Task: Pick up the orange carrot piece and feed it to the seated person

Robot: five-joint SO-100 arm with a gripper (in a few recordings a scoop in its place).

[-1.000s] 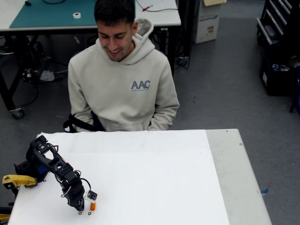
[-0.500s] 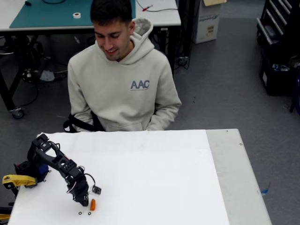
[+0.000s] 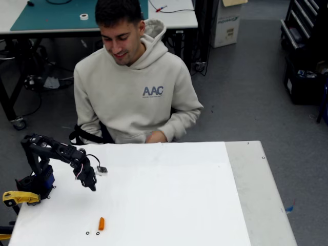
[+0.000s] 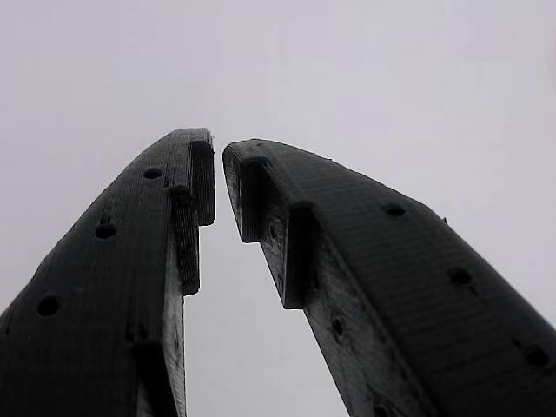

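Observation:
The orange carrot piece [image 3: 101, 224] lies alone on the white table [image 3: 169, 200] near its front left edge. My black gripper [image 3: 91, 184] hangs in the air well above and behind the carrot piece, pointing down. In the wrist view the gripper [image 4: 218, 165] has its two fingertips almost touching over plain white surface, with nothing between them. The seated person [image 3: 136, 97], in a beige hooded sweatshirt with AAC on the chest, sits behind the far table edge and looks down to the left. One hand [image 3: 155, 137] rests at that edge.
My arm's base with a yellow clamp [image 3: 19, 197] sits at the table's left edge. A grey strip [image 3: 261, 195] runs down the table's right side. Two small black rings [image 3: 92, 233] mark the sheet by the carrot. A workbench [image 3: 61, 18] stands behind the person.
My gripper has lifted from beside the carrot piece and swung back toward the person without it. The carrot stays on the table. The person's hand has come up to the table edge.

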